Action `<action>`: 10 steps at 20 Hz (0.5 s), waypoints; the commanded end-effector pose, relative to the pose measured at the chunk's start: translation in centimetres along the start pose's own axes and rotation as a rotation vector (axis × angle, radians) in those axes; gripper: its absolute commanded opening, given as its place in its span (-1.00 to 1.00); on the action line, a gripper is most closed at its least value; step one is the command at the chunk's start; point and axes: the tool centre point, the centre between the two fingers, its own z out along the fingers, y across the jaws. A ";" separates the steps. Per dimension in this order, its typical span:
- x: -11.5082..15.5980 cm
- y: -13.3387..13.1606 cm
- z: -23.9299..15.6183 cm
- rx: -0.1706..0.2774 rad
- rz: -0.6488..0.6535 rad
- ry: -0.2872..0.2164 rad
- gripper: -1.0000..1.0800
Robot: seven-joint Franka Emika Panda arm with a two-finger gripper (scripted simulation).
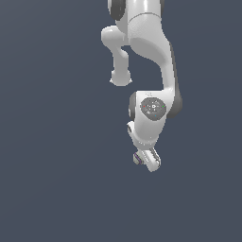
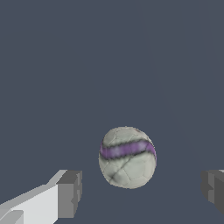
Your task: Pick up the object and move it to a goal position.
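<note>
The object [image 2: 127, 157] is a small off-white ball with a purple stripe around it, resting on the dark grey floor. My gripper [image 2: 142, 193] is open and straddles it. One grey finger pad [image 2: 70, 193] stands to one side and the other pad [image 2: 214, 189] to the other, with a clear gap between each pad and the ball. In the exterior view the ball [image 1: 137, 158] peeks out at the exterior view's left of the lowered gripper [image 1: 147, 160], which covers part of it.
The white arm [image 1: 151, 52] reaches down from the top of the exterior view. Plain dark grey floor [image 1: 56, 179] surrounds the gripper on all sides. No goal marker is visible.
</note>
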 end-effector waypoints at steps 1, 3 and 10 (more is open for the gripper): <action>-0.1 -0.2 0.1 0.001 0.023 0.001 0.92; -0.1 -0.3 0.1 0.002 0.033 0.002 0.92; -0.1 -0.3 0.5 0.002 0.035 0.002 0.92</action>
